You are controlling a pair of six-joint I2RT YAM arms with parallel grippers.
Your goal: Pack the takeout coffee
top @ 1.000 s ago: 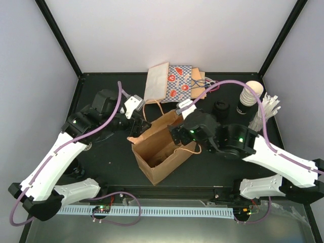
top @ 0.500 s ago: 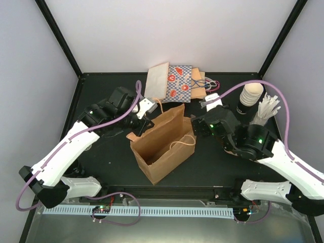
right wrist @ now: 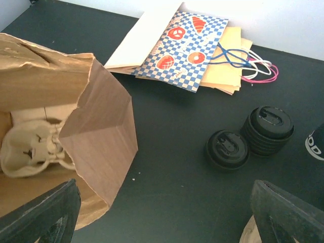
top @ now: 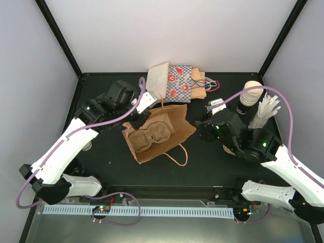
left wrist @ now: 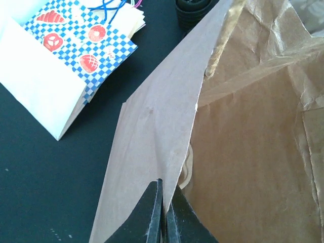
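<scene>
The left fingers [left wrist: 153, 215] are clenched on the rim of the brown bag [top: 152, 132]; the right fingers [right wrist: 45, 215] gape empty. A hard tug could tear the paper or collapse its mouth.

Centre: brown bag [top: 169, 121] on the black table [top: 101, 162], its mouth open toward the camera and a pulp tray [top: 149, 135] inside. The left gripper [top: 151, 107] is closed on its upper edge; the right gripper [top: 203, 126] sits just right of it. Upper centre: flat bags [top: 172, 83]. Upper right: stacked cups [top: 251, 93].
</scene>
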